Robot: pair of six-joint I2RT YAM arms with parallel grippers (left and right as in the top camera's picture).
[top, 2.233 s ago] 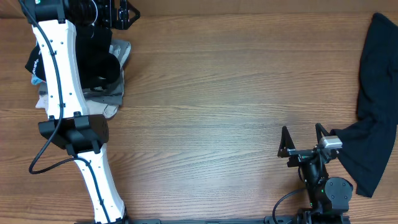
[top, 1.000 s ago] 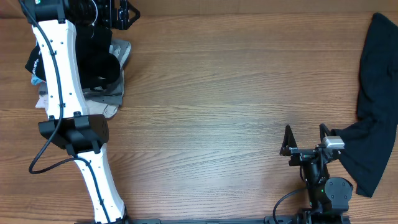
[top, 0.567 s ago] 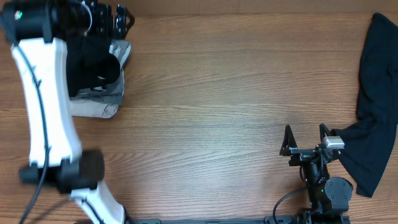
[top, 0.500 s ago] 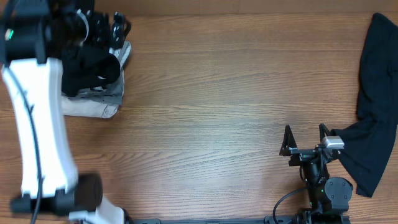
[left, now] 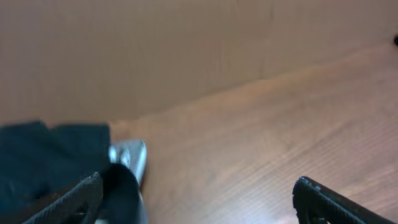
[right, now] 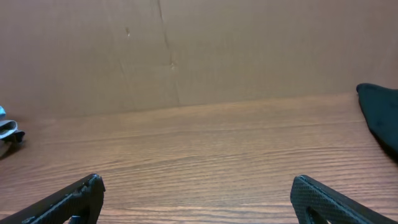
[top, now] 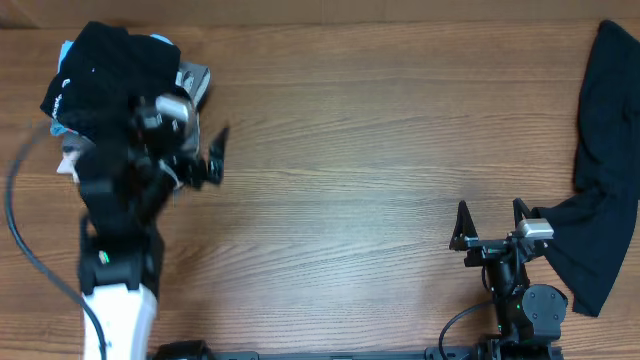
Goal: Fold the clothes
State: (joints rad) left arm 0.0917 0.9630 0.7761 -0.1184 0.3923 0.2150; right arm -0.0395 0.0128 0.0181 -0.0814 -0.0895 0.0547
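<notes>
Looking at black clothes (top: pixel 605 130) lying rumpled along the right edge of the table (top: pixel 350 120), just beside the right gripper (top: pixel 489 210), and a black garment (top: pixel 105 60) topping the pile (top: pixel 195 82) at far left. Expecting soft, light, limp fabric, sagging once lifted; pinching a hem or corner seeming best. Finding both sets of jaws standing wide apart, gripping nothing, the left gripper (left: pixel 198 182) hovering beside the pile. Reading no brand or lettering anywhere, blur at the pile possibly hiding some.
</notes>
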